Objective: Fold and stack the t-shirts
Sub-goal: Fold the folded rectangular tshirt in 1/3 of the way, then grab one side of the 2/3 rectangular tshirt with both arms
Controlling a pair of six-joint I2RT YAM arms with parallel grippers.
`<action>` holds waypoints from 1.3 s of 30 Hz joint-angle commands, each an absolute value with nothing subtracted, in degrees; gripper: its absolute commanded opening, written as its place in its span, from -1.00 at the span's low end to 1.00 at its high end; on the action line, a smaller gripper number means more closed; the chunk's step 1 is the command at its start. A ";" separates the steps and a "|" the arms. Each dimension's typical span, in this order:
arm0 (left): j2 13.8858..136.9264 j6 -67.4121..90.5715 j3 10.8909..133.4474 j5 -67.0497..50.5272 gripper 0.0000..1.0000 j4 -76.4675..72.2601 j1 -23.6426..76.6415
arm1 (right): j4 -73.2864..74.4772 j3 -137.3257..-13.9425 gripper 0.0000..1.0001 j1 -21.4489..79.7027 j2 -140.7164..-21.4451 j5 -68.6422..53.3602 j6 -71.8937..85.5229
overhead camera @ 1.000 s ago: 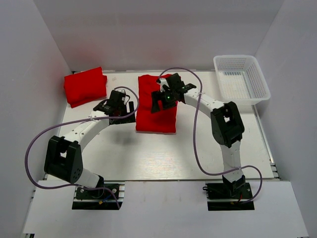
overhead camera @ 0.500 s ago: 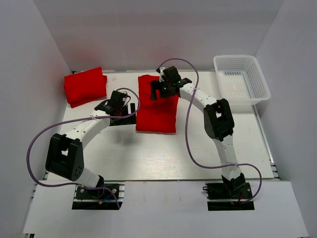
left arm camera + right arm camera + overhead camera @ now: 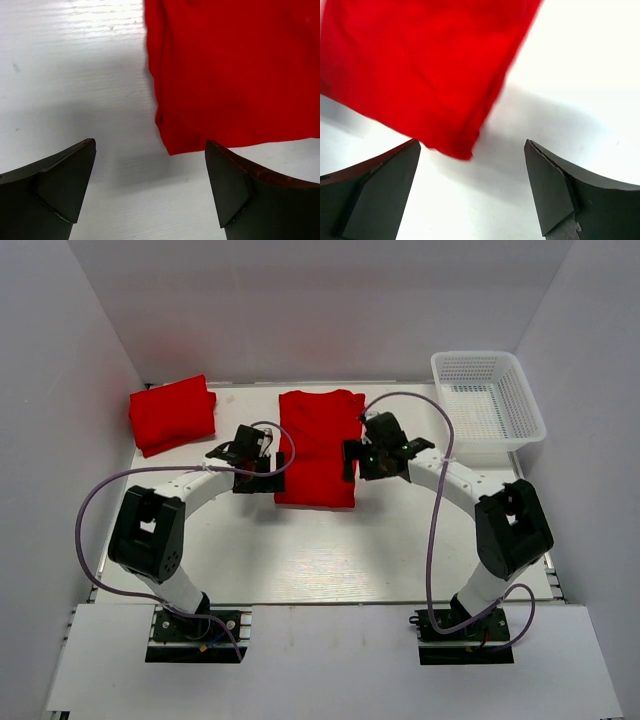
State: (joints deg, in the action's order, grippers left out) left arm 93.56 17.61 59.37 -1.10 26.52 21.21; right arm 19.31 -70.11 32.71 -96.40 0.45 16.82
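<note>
folded red t-shirt (image 3: 317, 448) lies flat at the middle of the bench (image 3: 300, 550). second red t-shirt (image 3: 172, 414), folded, at far left corner. left jaws spread, empty, just beside the middle shirt's left edge. right jaws spread, empty, just beside its right edge. white basket (image 3: 487, 398) far right.

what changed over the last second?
The right gripper swung off the top of the middle t-shirt, right and nearer, to its right edge. The left gripper edged right toward its left edge. Both open, nothing taken. Middle t-shirt, folded t-shirt at far left and basket stayed put.
</note>
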 commanded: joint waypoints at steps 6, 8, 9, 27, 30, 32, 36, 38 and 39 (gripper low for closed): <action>94.65 16.35 57.30 -4.92 1.00 18.46 21.53 | 18.02 -63.37 0.81 33.66 -96.15 -1.47 24.61; 95.36 16.35 57.30 -5.54 1.00 17.85 22.06 | 17.49 -63.72 0.81 33.84 -97.47 -1.58 26.10; 95.88 16.35 56.70 -6.06 1.00 17.84 22.06 | 17.49 -64.33 0.81 33.92 -98.08 -1.41 26.36; 102.12 17.49 54.49 -13.70 -0.82 12.39 22.59 | 16.43 -65.83 -1.00 34.98 -104.68 -8.08 29.88; 100.74 18.02 54.49 -13.71 -1.00 13.18 22.59 | 17.66 -65.39 -1.00 34.89 -102.93 -8.09 29.71; 98.45 19.24 53.70 -12.83 -1.00 14.67 22.59 | 18.45 -64.69 -1.00 34.89 -101.87 -8.17 29.97; 91.42 19.78 52.65 -11.16 -1.00 22.74 22.59 | 22.75 -63.11 -1.00 34.98 -96.61 -8.79 29.71; 87.38 19.78 52.65 -10.55 -1.00 26.00 22.59 | 26.52 -61.97 -1.00 35.07 -94.31 -9.14 29.62; 86.06 19.78 52.65 -10.02 -1.00 29.32 22.59 | 27.67 -61.61 -1.00 35.07 -92.65 -9.05 29.62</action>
